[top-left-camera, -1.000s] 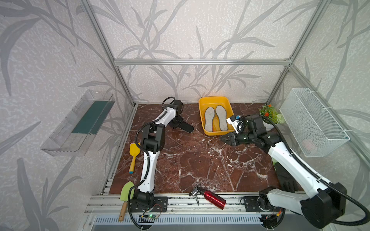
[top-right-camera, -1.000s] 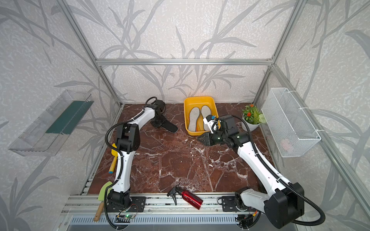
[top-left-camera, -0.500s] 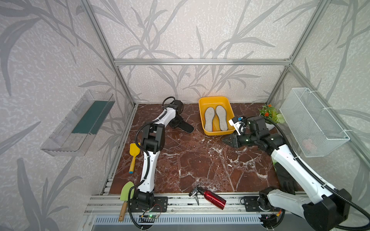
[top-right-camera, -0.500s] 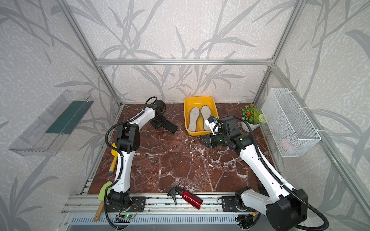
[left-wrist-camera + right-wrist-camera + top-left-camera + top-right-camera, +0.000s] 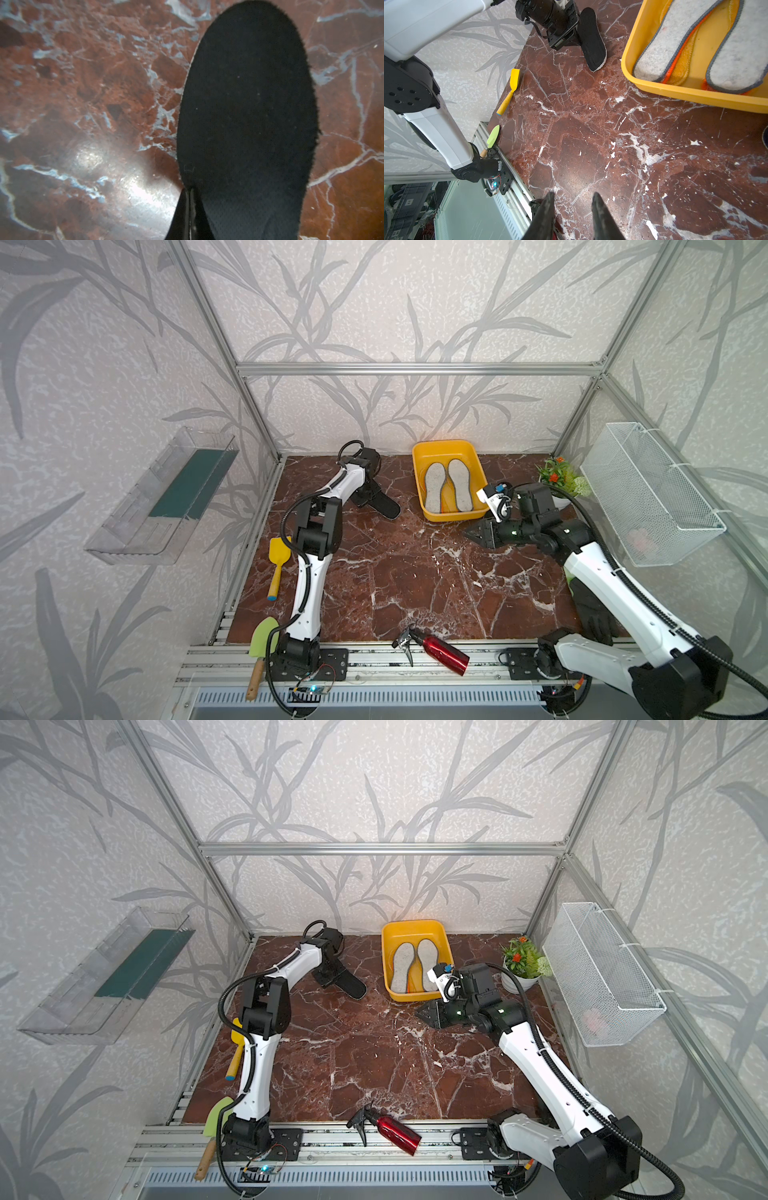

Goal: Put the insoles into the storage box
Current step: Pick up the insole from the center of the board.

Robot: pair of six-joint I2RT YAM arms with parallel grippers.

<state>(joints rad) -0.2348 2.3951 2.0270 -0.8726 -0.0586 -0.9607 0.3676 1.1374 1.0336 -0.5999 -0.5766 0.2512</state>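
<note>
The left gripper (image 5: pixel 190 208) was closed on the side edge of the black insole (image 5: pixel 384 507), its dark fingers pressed together with only a thin slit between them; the insole, a flat foot-shaped pad with a matte, faintly fuzzy face and a pale rim, lay on the table (image 5: pixel 415 572) just to the left of the storage box (image 5: pixel 444 443), apart from it; the table was polished red-brown marble, veined in white and glossy where the light struck.

The storage box, a shallow yellow plastic tub with rounded corners and a rolled rim, stood at the back of the table; two grey felt insoles (image 5: pixel 434 493) with darker stitched borders lay side by side on top inside it; beneath them showed orange insoles (image 5: pixel 683 68), one of nubbly yellow-orange pile and one with a bright red-orange edge.

The right gripper (image 5: pixel 572 216) hung over bare marble near the box's front right corner; its two tapered black fingers stood apart with nothing between them.

A yellow scraper (image 5: pixel 277 564) and a green trowel (image 5: pixel 261 649) lay along the table's left edge; a glossy red spray bottle (image 5: pixel 438 651) rested on the front rail.
</note>
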